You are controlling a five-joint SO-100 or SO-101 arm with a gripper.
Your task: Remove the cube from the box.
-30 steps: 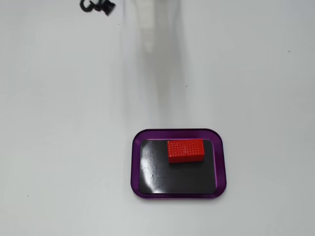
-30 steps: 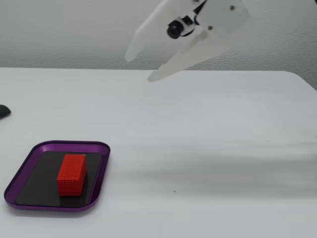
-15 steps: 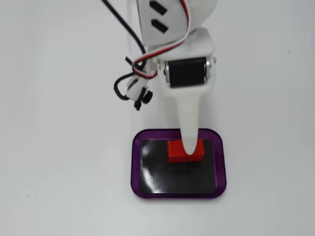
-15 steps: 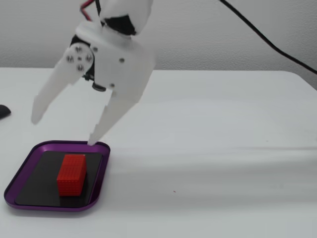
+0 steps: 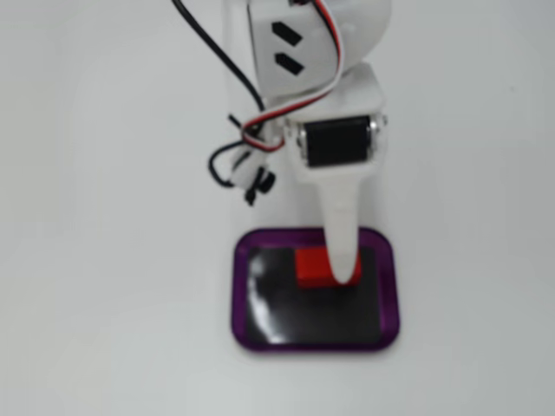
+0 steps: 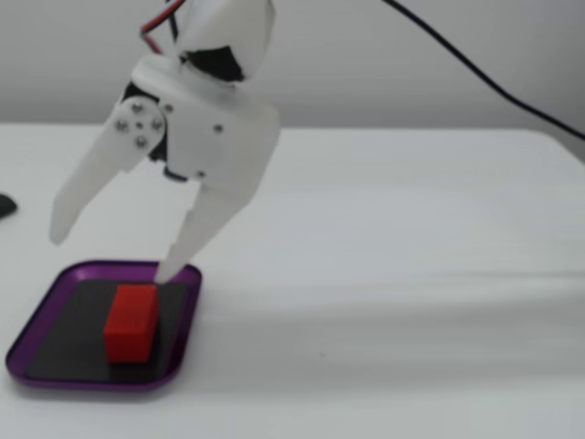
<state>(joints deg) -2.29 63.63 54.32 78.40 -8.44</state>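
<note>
The cube (image 5: 310, 267) is a small red block lying in the upper half of the box (image 5: 237, 295), a shallow purple-rimmed tray with a black floor. In a fixed view from the side, the cube (image 6: 130, 322) rests flat inside the box (image 6: 96, 380). My white gripper (image 6: 111, 254) hangs open above the tray with nothing between its fingers. One fingertip is just above the tray's far right rim and the other is raised to the left. From above, the gripper (image 5: 344, 257) points down over the cube's right end, and its upper finger hides that end.
White tabletop surrounds the tray on all sides. A loop of black and red cables (image 5: 243, 165) hangs beside the wrist, and a black cable (image 6: 475, 73) runs off to the upper right. A small dark object (image 6: 5, 206) sits at the left edge.
The arm swung in from high at the back and came down over the tray. In the last half second it sank slightly lower. The cube has not moved.
</note>
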